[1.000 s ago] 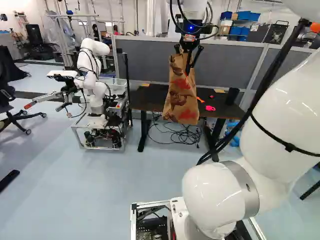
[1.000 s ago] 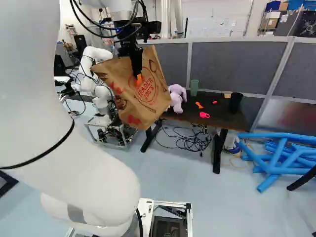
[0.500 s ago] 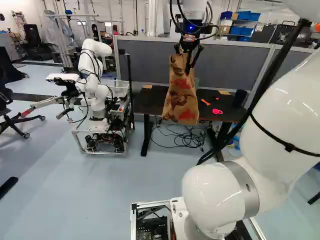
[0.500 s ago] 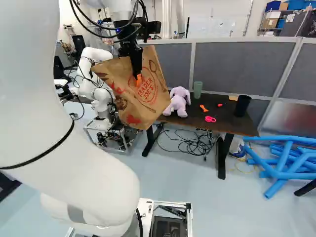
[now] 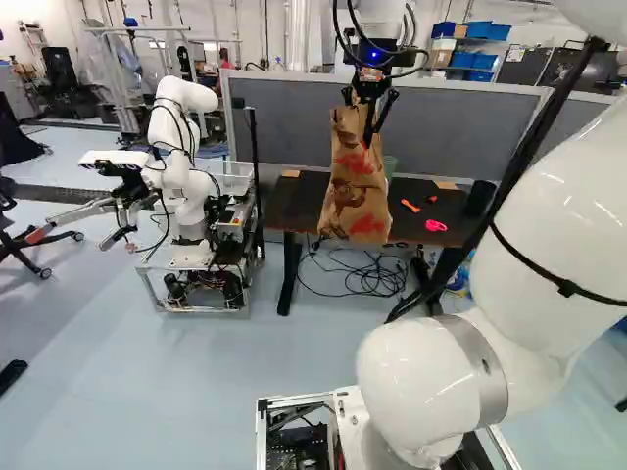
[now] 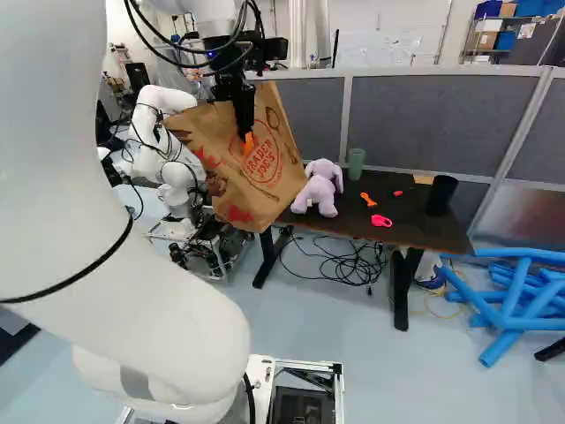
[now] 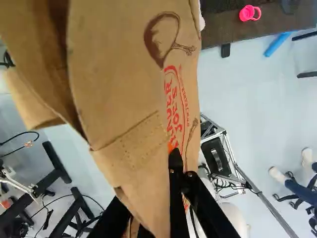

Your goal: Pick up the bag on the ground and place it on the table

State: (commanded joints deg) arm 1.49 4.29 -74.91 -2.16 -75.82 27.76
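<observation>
Paper bag (image 6: 265,190) hangs in the air from the black gripper (image 6: 245,139). Jaws look closed on it, paper pinched between them; one finger shows against the printed face, the other is mostly hidden by the folds, so the exact gap cannot be told.

Bag lies below the jaws and slopes out to both sides of them in the right base view, broad face turned that way. In the left base view it is narrow, long axis near upright.

Table (image 6: 415,228) stands ahead. Bag looks to be on the arm's side of it, toward its left end, not set down. Whether the bag's bottom sits higher than the tabletop: cannot tell.

Judgement: the carry is under way, placing to come. Next move wants the bag forward over the top, some way right, then lowered. Plush toy (image 6: 319,186) sits near that left end and could be knocked; pink piece (image 6: 380,221) lies further right. Limp paper may swing or fold on landing
</observation>
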